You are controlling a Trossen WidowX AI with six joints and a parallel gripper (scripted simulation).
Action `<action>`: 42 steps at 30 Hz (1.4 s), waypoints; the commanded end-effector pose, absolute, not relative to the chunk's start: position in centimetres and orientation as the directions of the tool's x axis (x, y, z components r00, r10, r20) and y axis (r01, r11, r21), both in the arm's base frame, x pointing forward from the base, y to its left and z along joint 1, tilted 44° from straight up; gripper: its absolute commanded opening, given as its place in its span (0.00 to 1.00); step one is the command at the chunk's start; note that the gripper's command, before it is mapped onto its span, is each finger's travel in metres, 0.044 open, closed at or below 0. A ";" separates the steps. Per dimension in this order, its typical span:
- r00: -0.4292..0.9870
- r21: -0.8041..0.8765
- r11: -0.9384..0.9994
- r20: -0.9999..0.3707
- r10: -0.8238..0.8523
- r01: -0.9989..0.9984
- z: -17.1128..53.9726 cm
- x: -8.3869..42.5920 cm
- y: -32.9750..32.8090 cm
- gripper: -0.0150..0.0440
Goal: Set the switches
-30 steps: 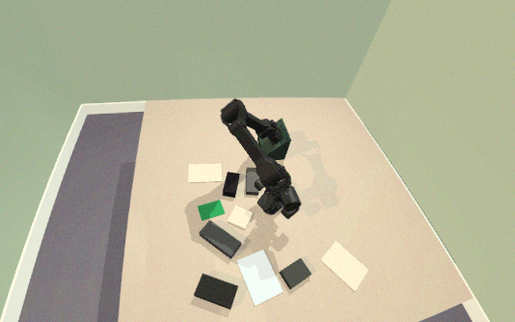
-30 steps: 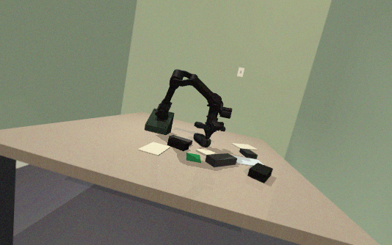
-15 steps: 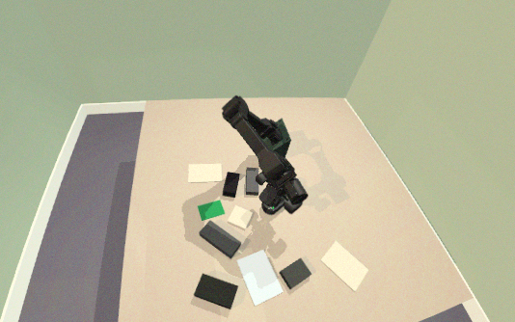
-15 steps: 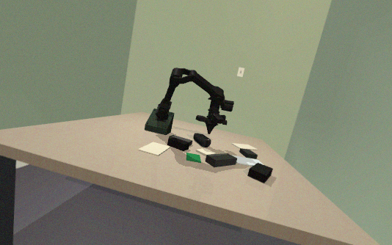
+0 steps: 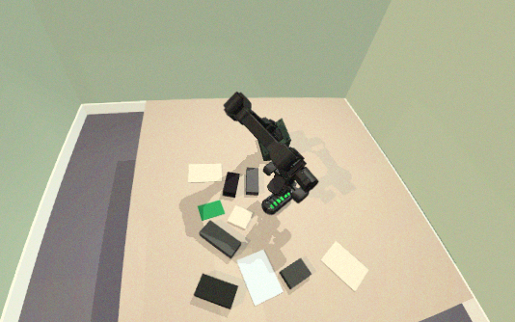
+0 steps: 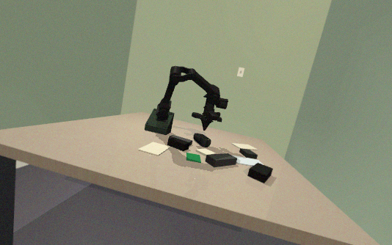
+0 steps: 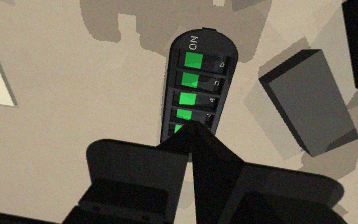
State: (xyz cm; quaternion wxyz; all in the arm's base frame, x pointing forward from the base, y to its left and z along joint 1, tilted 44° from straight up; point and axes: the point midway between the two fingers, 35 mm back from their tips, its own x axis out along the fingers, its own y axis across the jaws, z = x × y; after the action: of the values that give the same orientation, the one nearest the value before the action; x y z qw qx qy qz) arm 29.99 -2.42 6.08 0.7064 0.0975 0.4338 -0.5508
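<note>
Gripper [image 5: 288, 190] [image 6: 205, 128] [image 7: 193, 125] fingers are together with nothing between them, pointing down above the controller unit [image 5: 269, 208] [image 6: 202, 139] [image 7: 203, 41]. The unit lies on the bench [image 5: 165, 260] [image 6: 125, 161] [image 7: 45, 135], switches upward. In the wrist view, its rounded end and "ON" marking point toward twelve o'clock; four green switch ends and part of a fifth show, while the fingertips cover the rest. Whether each switch is pressed to its green end cannot be told.

Seen from the unit in the top view, a grey block [image 5: 252, 181] [image 7: 312, 102] lies near ten o'clock, a green card [image 5: 211, 210] [image 6: 194, 158] at nine, a long dark block [image 5: 220, 239] [image 6: 221, 160] at eight, and a pale sheet [image 5: 260, 279] [image 6: 248, 161] between six and seven.
</note>
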 end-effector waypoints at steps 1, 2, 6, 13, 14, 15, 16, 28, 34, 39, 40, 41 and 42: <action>0.015 -0.336 0.372 -0.723 -0.690 0.865 5.9 29.7 -2.2 0.25; 0.017 -0.340 0.374 -0.720 -0.694 0.863 6.0 29.8 -2.3 0.25; 0.024 -0.332 0.381 -0.726 -0.687 0.863 5.9 29.5 -2.4 0.25; 0.120 -0.242 0.459 -0.768 -0.629 0.855 5.8 27.0 -4.9 0.25; 0.136 -0.228 0.470 -0.771 -0.622 0.853 5.8 26.6 -5.2 0.25; 0.153 -0.215 0.481 -0.774 -0.615 0.850 5.7 26.2 -5.5 0.25; 0.169 -0.202 0.492 -0.775 -0.609 0.847 5.6 25.8 -5.8 0.25; 0.193 -0.183 0.507 -0.776 -0.600 0.842 5.0 25.4 -6.6 0.25; 0.192 -0.183 0.507 -0.777 -0.600 0.842 4.1 25.4 -7.5 0.25; 0.192 -0.183 0.507 -0.776 -0.600 0.842 3.4 25.4 -8.1 0.25; 0.192 -0.183 0.507 -0.776 -0.600 0.842 3.3 25.4 -8.3 0.25; 0.192 -0.183 0.507 -0.776 -0.600 0.842 3.2 25.4 -8.4 0.25; 0.192 -0.183 0.507 -0.776 -0.601 0.842 3.0 25.4 -8.6 0.25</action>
State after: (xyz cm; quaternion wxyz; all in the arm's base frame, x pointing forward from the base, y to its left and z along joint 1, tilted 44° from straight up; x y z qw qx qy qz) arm 25.54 -8.06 3.71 0.7595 0.1446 0.4178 -0.4771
